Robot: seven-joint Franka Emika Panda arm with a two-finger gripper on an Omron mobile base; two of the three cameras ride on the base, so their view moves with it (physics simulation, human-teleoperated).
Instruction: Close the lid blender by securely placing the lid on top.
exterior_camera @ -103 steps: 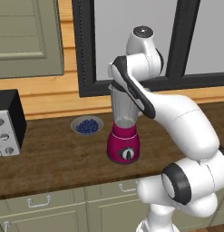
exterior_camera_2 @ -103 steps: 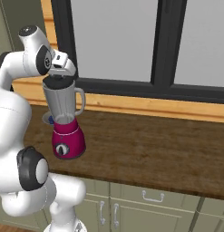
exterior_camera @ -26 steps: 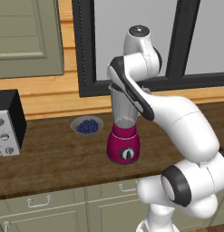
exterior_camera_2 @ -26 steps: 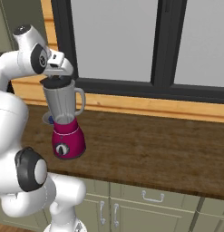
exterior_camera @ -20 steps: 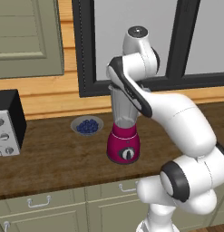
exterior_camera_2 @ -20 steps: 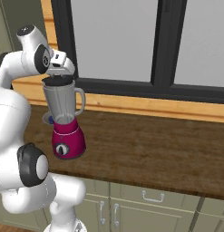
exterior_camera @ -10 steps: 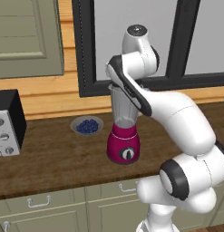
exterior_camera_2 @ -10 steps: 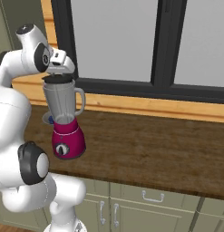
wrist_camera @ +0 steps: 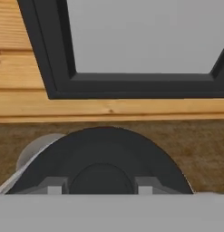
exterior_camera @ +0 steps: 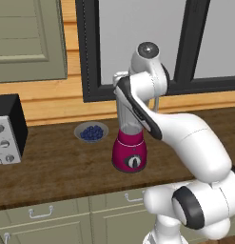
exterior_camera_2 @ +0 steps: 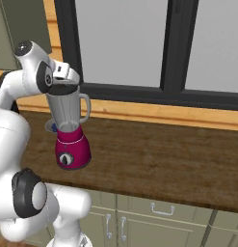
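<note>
The blender stands on the wooden counter, with its magenta base (exterior_camera_2: 72, 150) and clear greyish jar (exterior_camera_2: 67, 112) upright and its handle to the right. The black round lid (exterior_camera_2: 62, 89) lies at the jar's mouth; I cannot tell whether it is fully seated. My gripper (exterior_camera_2: 62, 84) points down right above it. In the hand view the lid (wrist_camera: 102, 154) spreads wide below my gripper (wrist_camera: 101, 186). Both fingertips (wrist_camera: 54, 186) press against the sides of its raised centre knob. In the left base view my arm hides the jar's mouth, and the magenta base (exterior_camera: 131, 155) shows below.
A grey bowl of blueberries (exterior_camera: 92, 132) sits on the counter left of the blender. The toaster oven (exterior_camera: 5, 128) stands at the far left. A dark-framed window (exterior_camera_2: 164, 53) runs along the wall behind, above a wooden ledge. Bare counter (exterior_camera_2: 159, 154) stretches to the blender's right.
My arm and wrist have dropped and my hand has tilted; my hand and the lid stay over the jar's mouth. The blender has not moved.
</note>
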